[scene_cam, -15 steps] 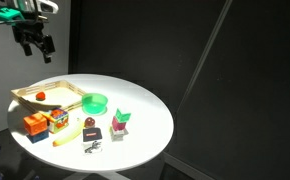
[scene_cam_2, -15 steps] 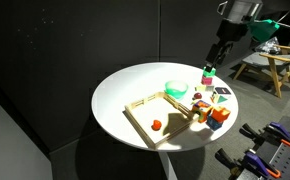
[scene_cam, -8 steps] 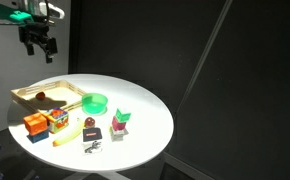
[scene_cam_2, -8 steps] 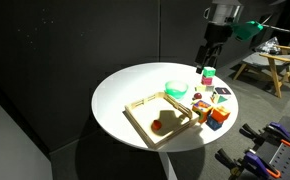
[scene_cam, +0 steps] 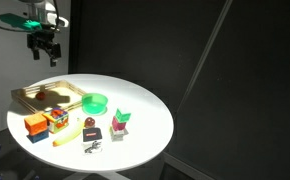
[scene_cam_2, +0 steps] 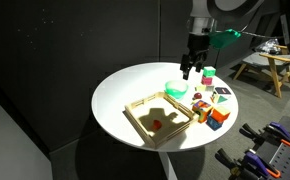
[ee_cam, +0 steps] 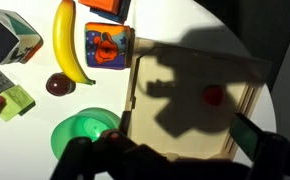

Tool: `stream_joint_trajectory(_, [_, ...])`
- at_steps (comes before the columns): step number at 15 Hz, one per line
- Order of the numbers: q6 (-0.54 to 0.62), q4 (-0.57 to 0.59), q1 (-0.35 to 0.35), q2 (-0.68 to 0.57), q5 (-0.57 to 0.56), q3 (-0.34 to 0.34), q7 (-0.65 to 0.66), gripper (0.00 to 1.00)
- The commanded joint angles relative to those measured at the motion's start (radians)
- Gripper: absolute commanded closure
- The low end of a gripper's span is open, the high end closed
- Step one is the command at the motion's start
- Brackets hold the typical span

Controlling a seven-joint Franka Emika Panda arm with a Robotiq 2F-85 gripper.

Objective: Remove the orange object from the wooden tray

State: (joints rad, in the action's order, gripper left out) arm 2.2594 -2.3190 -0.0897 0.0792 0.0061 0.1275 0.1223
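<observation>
Presently: task unstarted | orange object (ee_cam: 214, 95) lies inside wooden tray (ee_cam: 132, 95), slightly toward 3 o'clock of its middle, wrist view | your claw (scene_cam_2: 189, 72) hangs above surface (scene_cam_2: 120, 95), spread wide, empty | left: descend, grasp, lift out.

The tray (ee_cam: 235, 70) is pale bare wood, matt. The surface (scene_cam: 145, 115) is smooth, matt white. The green bowl (ee_cam: 83, 135) looks like glossy plastic, and so does the banana (ee_cam: 70, 45).
</observation>
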Motion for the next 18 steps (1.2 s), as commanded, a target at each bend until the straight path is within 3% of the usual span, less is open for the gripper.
stream_joint_trajectory(1, [-0.054,0.088,-0.014,-0.093,-0.046,0.009,0.068,0.0])
stream_joint_trajectory(9, [-0.103,0.153,-0.043,-0.235,-0.058,0.0,0.067,0.0])
stream_joint_trajectory(18, [-0.025,0.135,-0.068,-0.324,-0.11,-0.006,0.047,0.0])
